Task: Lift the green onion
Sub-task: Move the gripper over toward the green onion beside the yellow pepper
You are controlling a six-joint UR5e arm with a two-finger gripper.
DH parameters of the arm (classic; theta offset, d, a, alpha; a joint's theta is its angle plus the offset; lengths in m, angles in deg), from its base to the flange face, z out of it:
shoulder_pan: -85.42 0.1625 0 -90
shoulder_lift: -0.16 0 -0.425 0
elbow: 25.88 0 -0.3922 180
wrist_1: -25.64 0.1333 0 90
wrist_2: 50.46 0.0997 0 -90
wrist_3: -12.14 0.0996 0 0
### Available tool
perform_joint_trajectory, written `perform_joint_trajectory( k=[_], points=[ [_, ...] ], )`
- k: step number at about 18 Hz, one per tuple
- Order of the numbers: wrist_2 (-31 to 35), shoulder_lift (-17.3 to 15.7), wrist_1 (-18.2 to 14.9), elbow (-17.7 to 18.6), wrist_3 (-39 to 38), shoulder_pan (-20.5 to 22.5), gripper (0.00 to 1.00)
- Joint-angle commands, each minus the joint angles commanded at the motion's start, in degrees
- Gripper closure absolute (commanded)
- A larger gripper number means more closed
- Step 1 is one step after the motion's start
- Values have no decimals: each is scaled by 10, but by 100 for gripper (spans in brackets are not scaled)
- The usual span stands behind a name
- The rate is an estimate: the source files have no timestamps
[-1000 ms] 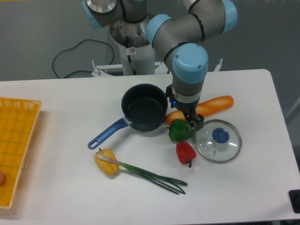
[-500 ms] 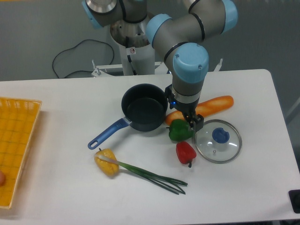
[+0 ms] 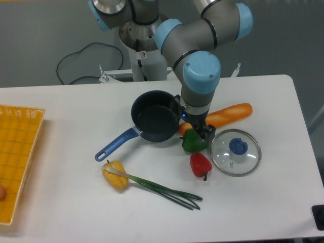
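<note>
The green onion (image 3: pixel 157 186), its white end resting on the yellow pepper (image 3: pixel 115 175), is judged light and limp; mid-stalk is best grasped. The gripper (image 3: pixel 201 132) jaws are open.

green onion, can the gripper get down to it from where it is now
Probably yes. The green onion lies flat in the open with nothing over it; only its white end rests on the yellow pepper. The gripper is over by the green pepper.
</note>
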Motion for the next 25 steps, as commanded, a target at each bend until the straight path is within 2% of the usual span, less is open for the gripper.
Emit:
perform_joint_trajectory(
  k=[2,5,12,14,17,21,25],
  points=[
    [-11,11,6,0,-40,-13,0],
    [-9,24,51,1,-71,-29,0],
    [-10,34,68,-5,-103,-54,0],
    [-11,37,71,-5,-96,-62,0],
    [-11,59,98,-20,-73,-81,0],
    [-12,71,101,-34,-63,-92,0],
    [-40,69,100,-33,-8,-91,0]
  ],
)
